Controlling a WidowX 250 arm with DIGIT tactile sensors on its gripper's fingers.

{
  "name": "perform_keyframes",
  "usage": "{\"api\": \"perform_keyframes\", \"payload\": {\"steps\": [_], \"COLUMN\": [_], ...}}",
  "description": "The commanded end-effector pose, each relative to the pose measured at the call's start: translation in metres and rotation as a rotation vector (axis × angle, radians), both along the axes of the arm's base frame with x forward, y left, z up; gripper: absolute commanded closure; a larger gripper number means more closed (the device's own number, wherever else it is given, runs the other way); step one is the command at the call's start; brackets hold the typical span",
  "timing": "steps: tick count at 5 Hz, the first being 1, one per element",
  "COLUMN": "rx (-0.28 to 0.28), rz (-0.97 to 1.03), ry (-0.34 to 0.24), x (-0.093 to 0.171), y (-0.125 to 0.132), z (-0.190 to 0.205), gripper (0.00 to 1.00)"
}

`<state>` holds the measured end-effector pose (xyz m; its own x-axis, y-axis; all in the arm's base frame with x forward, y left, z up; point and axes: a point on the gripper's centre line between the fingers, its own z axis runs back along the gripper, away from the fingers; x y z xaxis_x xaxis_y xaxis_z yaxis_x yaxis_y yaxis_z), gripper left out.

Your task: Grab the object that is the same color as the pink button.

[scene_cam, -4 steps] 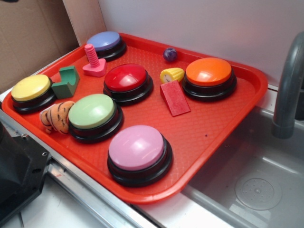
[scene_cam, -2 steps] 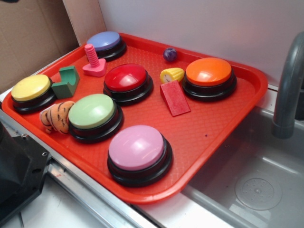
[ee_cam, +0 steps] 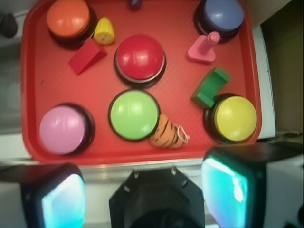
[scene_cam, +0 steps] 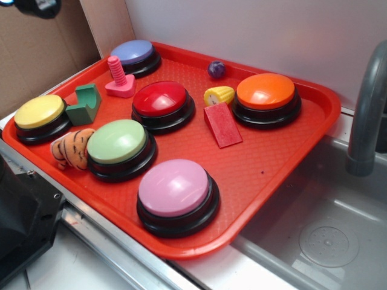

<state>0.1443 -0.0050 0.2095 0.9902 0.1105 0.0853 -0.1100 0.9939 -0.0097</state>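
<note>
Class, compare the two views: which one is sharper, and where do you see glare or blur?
Exterior view: sharp, with soft highlights on the pink button and red button. Wrist view: softer overall, the pink bolt slightly blurred, and the hand at the bottom edge strongly out of focus, its pads glowing cyan.

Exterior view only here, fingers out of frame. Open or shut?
Observer: Open. The wrist view shows the fingers spread wide with nothing between them.
Operator: Over the pink bolt yet?
Observer: No. The gripper hangs outside the tray rim, on the side where the pink button sits. The pink bolt is far up-frame.
Operator: Anything nearer the fingers?
Observer: In the wrist view, the yellow button and the pink button lie nearest them.
</note>
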Motion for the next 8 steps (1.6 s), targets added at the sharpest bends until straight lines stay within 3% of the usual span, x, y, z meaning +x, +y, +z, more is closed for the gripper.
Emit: {"api": "perform_keyframes", "payload": {"steps": [1, 2, 5, 6, 8], "rx": [0.053, 0.064, 0.097, 0.162, 0.166], "rz": [0.18, 0.283, 0.561, 0.654, 0.698], "ry": [-0.04, -0.058, -0.073, -0.051, -0.045], "x": [0.041, 0.061, 0.085, 0.095, 0.108], "y": [0.036, 0.052, 0.102, 0.111, 0.128], "z": [-0.026, -0.045, -0.093, -0.108, -0.137], "gripper": [0.0, 0.0, 0.0, 0.0, 0.0]}}
